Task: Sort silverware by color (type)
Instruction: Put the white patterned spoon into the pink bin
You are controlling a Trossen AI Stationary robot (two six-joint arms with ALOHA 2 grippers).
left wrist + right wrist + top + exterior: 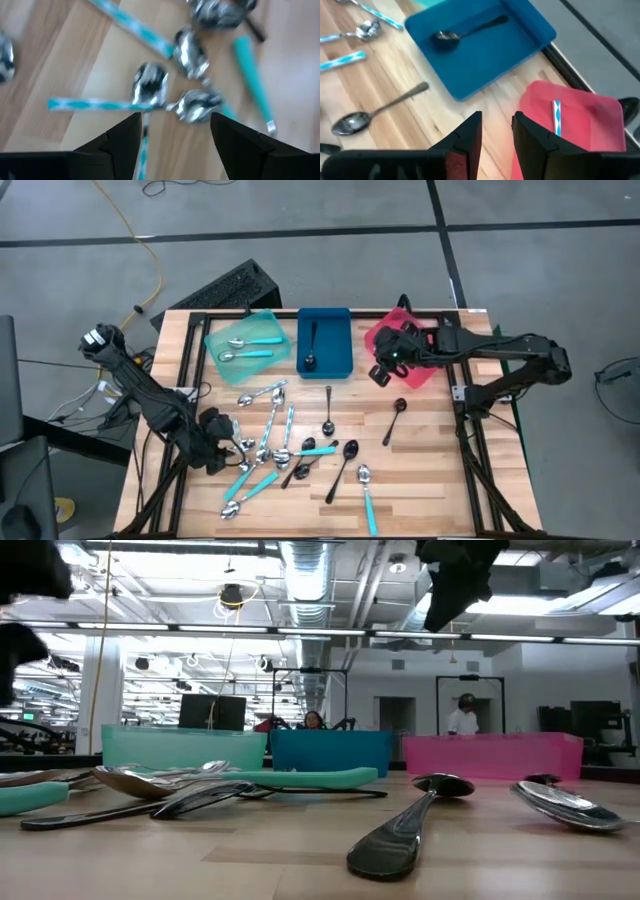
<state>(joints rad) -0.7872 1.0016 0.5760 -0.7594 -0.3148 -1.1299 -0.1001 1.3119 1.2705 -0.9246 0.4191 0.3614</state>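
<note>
Our left hand (222,442) hangs released, fingers wide, over the pile of spoons (285,450) on the wooden table (430,470), placed to straddle one glossy bowl. Our right hand (385,365) hovers by the red tray (425,375), fingers part-closed with nothing between them. The teal tray (262,328) holds teal-handled spoons and the blue tray (340,330) one black spoon, so sorting is barely begun.

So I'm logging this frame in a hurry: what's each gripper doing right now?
Left gripper: jaws open, empty, over the spoon pile.
Right gripper: jaws partly open, nothing held, above the red tray.
</note>
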